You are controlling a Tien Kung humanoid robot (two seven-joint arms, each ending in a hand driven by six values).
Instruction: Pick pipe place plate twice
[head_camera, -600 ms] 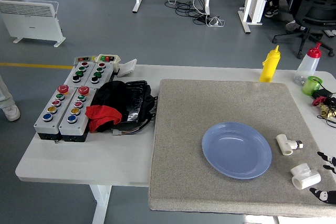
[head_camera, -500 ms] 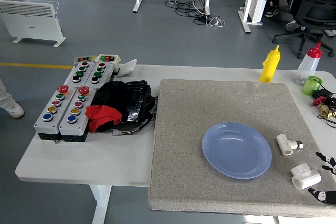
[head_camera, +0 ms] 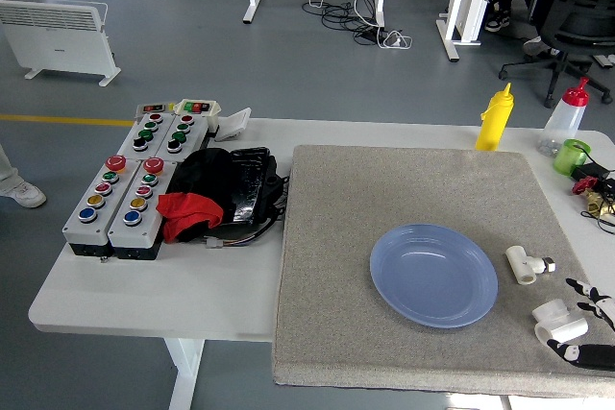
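A blue plate (head_camera: pixel 433 275) lies empty on the grey mat (head_camera: pixel 384 199). Two white pipe fittings lie to its right. One pipe fitting (head_camera: pixel 525 263) is a tee with a grey end, just right of the plate. The other pipe fitting (head_camera: pixel 555 322) lies nearer the mat's front right corner. My right hand (head_camera: pixel 588 324) comes in at the right edge, its black fingers spread around the right side of the nearer fitting, thumb below it and fingertips above. It is not closed on it. The left arm is out of view.
Four grey button boxes (head_camera: pixel 130 184) and a black and red cloth bundle (head_camera: pixel 216 194) sit on the table's left. A yellow squeeze bottle (head_camera: pixel 495 118), a red-capped clear bottle (head_camera: pixel 565 118) and a green cup (head_camera: pixel 573 156) stand at the back right.
My right hand has moved left and closer around the nearer pipe fitting. The fitting and plate have not moved.
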